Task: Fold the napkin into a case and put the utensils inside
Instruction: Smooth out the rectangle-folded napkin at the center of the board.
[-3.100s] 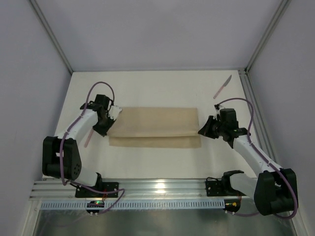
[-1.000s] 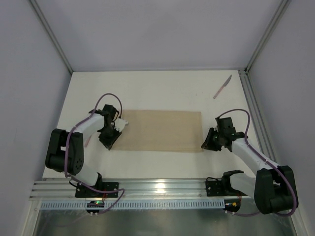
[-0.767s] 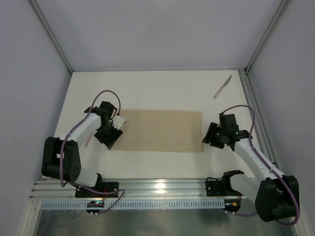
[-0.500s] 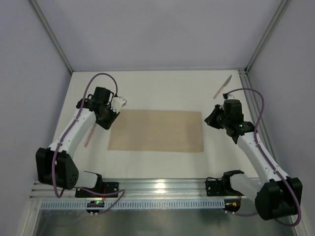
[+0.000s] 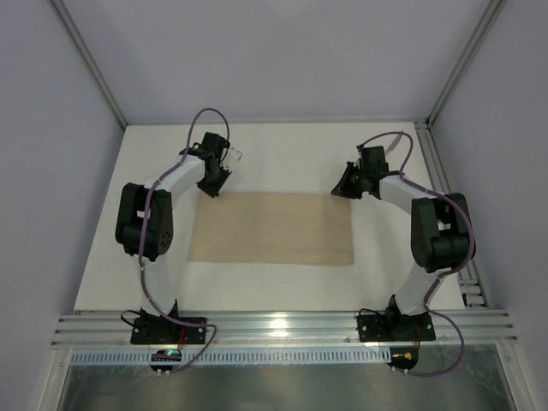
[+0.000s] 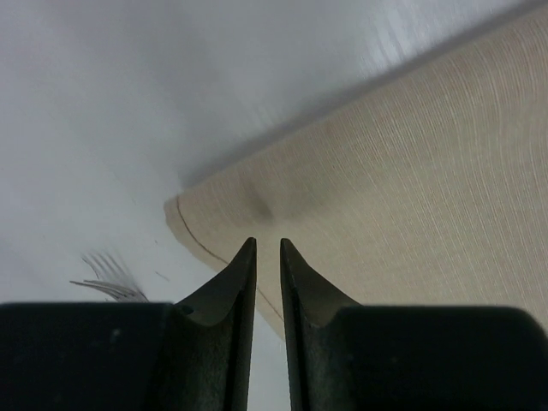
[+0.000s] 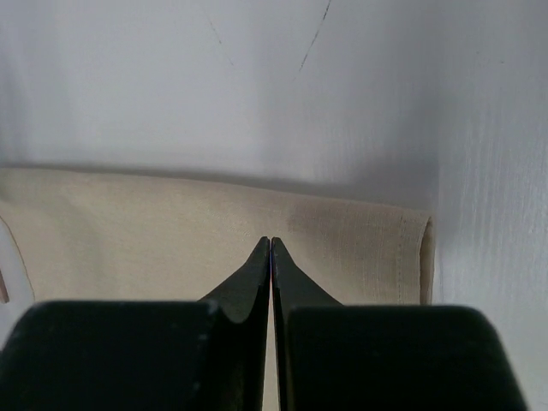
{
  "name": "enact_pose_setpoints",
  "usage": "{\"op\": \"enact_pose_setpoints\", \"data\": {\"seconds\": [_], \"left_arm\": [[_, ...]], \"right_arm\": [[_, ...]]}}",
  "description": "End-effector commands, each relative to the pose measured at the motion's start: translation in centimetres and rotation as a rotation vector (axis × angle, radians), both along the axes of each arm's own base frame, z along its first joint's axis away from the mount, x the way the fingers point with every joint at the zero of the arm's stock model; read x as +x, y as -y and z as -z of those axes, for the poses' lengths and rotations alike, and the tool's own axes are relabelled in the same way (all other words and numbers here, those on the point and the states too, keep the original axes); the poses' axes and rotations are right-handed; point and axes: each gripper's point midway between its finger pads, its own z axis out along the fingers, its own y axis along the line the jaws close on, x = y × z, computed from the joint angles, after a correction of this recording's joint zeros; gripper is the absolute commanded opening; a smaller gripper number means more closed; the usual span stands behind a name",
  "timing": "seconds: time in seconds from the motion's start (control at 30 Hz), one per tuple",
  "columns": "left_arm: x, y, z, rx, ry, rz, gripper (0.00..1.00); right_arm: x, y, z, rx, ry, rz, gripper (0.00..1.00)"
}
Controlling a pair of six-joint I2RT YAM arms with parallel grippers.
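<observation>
The napkin [image 5: 270, 227] lies flat on the white table as a beige folded rectangle. My left gripper [image 5: 211, 190] hovers over its far left corner [image 6: 175, 208], jaws a narrow gap apart with nothing between them [image 6: 267, 241]. My right gripper [image 5: 339, 192] is at the far right corner, tips pressed together [image 7: 271, 240] just over the cloth [image 7: 128, 231], with no cloth seen pinched. Of the utensils, a knife shows in part at the table's far right, and thin silvery tines [image 6: 107, 276] show on the table left of the napkin corner in the left wrist view. In the top view both arms cover the spots beside the napkin.
A metal frame post [image 5: 432, 141] runs along the table's right side and a rail [image 5: 274, 325] along the near edge. Grey walls close the back and both sides. Bare white table [image 5: 282, 154] stretches beyond the napkin's far edge.
Both arms have swung from the napkin's near corners up to its far corners. The right gripper has shut. The napkin's loose fold of three seconds ago now lies flat.
</observation>
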Motion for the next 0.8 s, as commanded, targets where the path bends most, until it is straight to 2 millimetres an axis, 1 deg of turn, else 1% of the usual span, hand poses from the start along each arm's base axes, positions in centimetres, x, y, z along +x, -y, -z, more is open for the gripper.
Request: {"op": "enact_pose_setpoints", "data": {"seconds": [0.0,0.03,0.07,0.17,0.3,0.37,0.4,0.43,0.5,0.57,0.67,0.7,0.77], "left_arm": [[2.8,-0.2,0.3,0.013,0.061,-0.048,0.17],[3.2,-0.4,1.2,0.015,0.054,-0.057,0.17],[3.3,-0.5,1.7,0.020,0.047,-0.059,0.18],[3.3,-1.1,3.3,0.032,0.010,-0.079,0.17],[3.5,-2.3,4.3,0.034,-0.007,-0.115,0.18],[3.6,-2.4,4.8,0.032,-0.013,-0.124,0.18],[3.5,-2.4,5.0,0.032,-0.016,-0.123,0.18],[3.5,-2.4,5.2,0.029,-0.022,-0.123,0.18],[3.4,-2.3,5.6,0.026,-0.039,-0.122,0.18],[3.3,-2.2,5.8,0.020,-0.043,-0.121,0.18],[3.4,-1.7,5.5,-0.008,-0.036,-0.118,0.19],[3.5,-1.5,5.1,-0.022,-0.029,-0.115,0.19],[3.4,-0.7,4.7,-0.059,-0.032,-0.104,0.20]], "right_arm": [[1.9,-1.1,-0.4,0.040,0.025,-0.007,0.04],[2.1,-1.0,0.0,0.033,0.017,-0.003,0.04],[2.0,-0.9,0.8,0.024,-0.002,-0.002,0.04],[2.2,-0.3,1.8,-0.011,-0.023,0.015,0.04],[2.1,0.5,2.9,-0.064,-0.046,0.037,0.04],[2.3,1.3,3.4,-0.098,-0.057,0.052,0.03],[2.2,1.5,4.1,-0.108,-0.073,0.054,0.04],[2.4,2.0,4.2,-0.106,-0.077,0.063,0.03],[2.4,2.1,4.1,-0.091,-0.080,0.066,0.04],[2.8,2.9,3.5,-0.109,-0.066,0.088,0.04],[3.2,3.5,2.4,-0.131,-0.053,0.090,0.04],[3.2,3.5,2.1,-0.135,-0.051,0.084,0.04],[3.4,3.8,0.4,-0.159,-0.018,0.081,0.04]]}}
